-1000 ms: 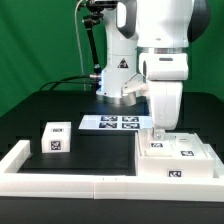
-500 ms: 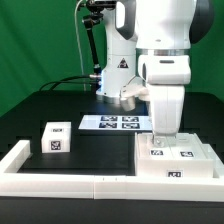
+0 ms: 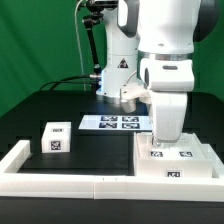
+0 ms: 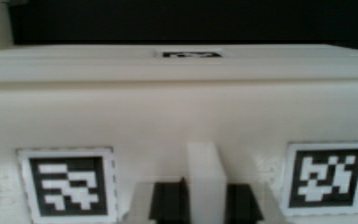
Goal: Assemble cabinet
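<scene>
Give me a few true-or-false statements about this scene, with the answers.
1. The tool is over the cabinet body. True.
2. The small block sits on top of the cabinet body. False: it stands apart on the table, toward the exterior view's left.
3. The marker board lies flat on the table. True.
4. The backdrop is red. False: it is green.

On the worktop [image 3: 95,148], the box body [image 3: 178,166] sits at the exterior view's right and the small block [image 3: 55,138] well apart at its left. The marker board [image 3: 118,122] lies behind, and the border rail [image 3: 60,182] runs in front.
</scene>
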Tool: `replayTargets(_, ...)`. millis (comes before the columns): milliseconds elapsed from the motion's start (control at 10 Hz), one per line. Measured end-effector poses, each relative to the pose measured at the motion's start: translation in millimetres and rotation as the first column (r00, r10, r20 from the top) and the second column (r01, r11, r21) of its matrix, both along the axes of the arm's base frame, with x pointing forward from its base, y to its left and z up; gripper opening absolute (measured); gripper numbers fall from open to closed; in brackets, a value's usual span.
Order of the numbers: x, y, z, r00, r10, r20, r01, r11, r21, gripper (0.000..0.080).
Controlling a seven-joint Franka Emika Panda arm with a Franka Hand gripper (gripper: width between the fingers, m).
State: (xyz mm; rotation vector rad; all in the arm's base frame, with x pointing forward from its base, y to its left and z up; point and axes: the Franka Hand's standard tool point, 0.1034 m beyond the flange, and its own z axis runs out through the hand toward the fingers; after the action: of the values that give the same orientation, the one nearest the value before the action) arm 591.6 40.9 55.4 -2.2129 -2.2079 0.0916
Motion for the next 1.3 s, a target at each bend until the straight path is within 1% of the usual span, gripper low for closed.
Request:
replayTargets(200,-0.2,-0.5,0.6,1.0,-0.008,0.002,0.008,1.0,0.0,0.007)
replayTargets(300,-1.9,-0.9,1.1,1.0,-0.024,0.018,0.024,1.0,0.003,0.017)
replayTargets(400,-4.5,-4.1,2.1,0.999,-0.028,0.018,0.028,1.0,0.001,0.017)
replayTargets(500,-5.0,-6.4,5.2,0.999,-0.034,0.02,0.034,0.999,-0.001,0.0308)
replayTargets(600,-5.9,-11.1,11.5,0.998,-0.057,0.027,0.057,0.998,-0.004,0.0444)
replayTargets(700,-10.2,-16.7,18.3,0.994,-0.108,0.034,0.108,0.994,-0.007,0.0444)
replayTargets(800,-17.6,-18.5,25.4,0.987,-0.152,0.055,0.152,0.988,-0.007,0.0617)
replayTargets(900,-34.0,-17.3,31.6,0.978,-0.201,0.061,0.202,0.979,-0.011,0.0757)
replayTargets(1000,-49.4,-15.0,33.6,0.948,-0.311,0.069,0.312,0.95,-0.011,0.0786)
replayTargets(1100,-59.9,-12.1,32.7,0.939,-0.334,0.082,0.335,0.942,-0.001,0.0786)
replayTargets(1300,-60.8,-12.1,31.2,0.935,-0.346,0.076,0.348,0.938,-0.002,0.0797)
